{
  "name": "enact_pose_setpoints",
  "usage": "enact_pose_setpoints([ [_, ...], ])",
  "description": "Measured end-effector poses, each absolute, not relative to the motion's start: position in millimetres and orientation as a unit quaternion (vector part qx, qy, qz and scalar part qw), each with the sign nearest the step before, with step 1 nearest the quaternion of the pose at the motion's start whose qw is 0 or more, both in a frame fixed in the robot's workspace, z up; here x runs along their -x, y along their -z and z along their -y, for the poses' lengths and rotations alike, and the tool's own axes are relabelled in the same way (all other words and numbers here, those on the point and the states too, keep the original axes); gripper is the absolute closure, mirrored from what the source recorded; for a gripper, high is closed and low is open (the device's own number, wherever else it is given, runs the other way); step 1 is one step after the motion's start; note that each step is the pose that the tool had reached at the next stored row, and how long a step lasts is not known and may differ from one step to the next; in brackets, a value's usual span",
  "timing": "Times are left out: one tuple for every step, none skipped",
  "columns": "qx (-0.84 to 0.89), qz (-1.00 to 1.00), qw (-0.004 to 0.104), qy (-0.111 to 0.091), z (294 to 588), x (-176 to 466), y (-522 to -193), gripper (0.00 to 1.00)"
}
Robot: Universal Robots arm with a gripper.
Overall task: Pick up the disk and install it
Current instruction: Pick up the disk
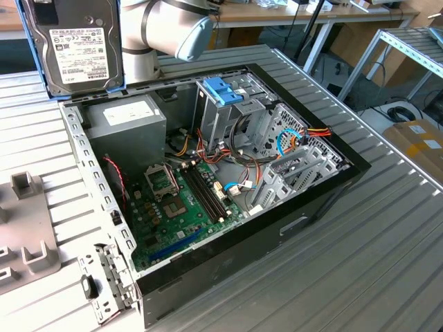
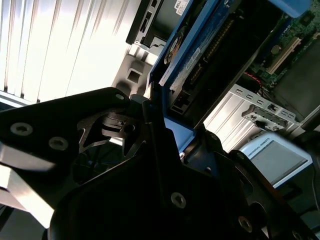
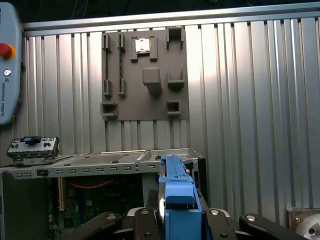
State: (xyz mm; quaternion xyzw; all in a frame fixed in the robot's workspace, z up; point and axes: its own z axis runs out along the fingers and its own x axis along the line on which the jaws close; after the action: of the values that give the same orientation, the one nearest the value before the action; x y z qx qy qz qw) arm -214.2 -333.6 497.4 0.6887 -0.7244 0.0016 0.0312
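Black and closest of all is the hand (image 3: pixel 180 222). Its fingers (image 3: pixel 142 220) sit on both sides of the disk (image 3: pixel 177 192) and press on its blue frame (image 3: pixel 175 170), so the hand is closed tight on the disk. In the second wrist view the disk (image 2: pixel 195 45) sticks out past the hand (image 2: pixel 172 137), edge on.

In the exterior view the disk (image 1: pixel 76 48) is up in the air. It stands upright with its big white label facing the camera. It hangs by the far corner of the computer box (image 1: pixel 325 187), toward the counter's far edge, on the exterior view's left. It is not inside the box yet. The pale robot arm (image 1: pixel 166 28) is just beside it.

The computer box lies open on the counter (image 1: pixel 360 270). Near its front is a green board (image 1: pixel 176 207). Past that, red and yellow wires (image 1: pixel 315 131) curl beside a metal cage (image 1: pixel 211 117) with a blue handle (image 1: pixel 223 90) on top. A grey power box (image 1: pixel 128 121) sits in the box's far corner, close below the disk in that view.

Beside the box, on the exterior view's left, lies a flat grey tray (image 1: pixel 28 238) with little holders on it. In the first wrist view that tray (image 3: pixel 145 75) lies on the counter beyond the box, and a grey control pad (image 3: pixel 6 65) with a red button shows too.
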Motion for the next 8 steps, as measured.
enact_pose_setpoints([
  [-0.689, 0.724, 0.031, -0.002, 333.6, 213.4, -497.4, 0.63],
  [-0.689, 0.724, 0.031, -0.002, 333.6, 212.6, -497.3, 0.63],
  [-0.689, 0.724, 0.031, -0.002, 333.6, 211.9, -497.3, 0.63],
  [-0.689, 0.724, 0.031, -0.002, 333.6, 211.3, -497.3, 0.63],
  [-0.689, 0.724, 0.031, -0.002, 333.6, 210.7, -497.3, 0.63],
  [-0.689, 0.724, 0.031, -0.002, 333.6, 209.8, -497.3, 0.63],
  [-0.689, 0.724, 0.031, -0.002, 333.6, 209.1, -497.3, 0.63],
  [-0.689, 0.724, 0.031, -0.002, 333.6, 208.6, -497.3, 0.63],
])
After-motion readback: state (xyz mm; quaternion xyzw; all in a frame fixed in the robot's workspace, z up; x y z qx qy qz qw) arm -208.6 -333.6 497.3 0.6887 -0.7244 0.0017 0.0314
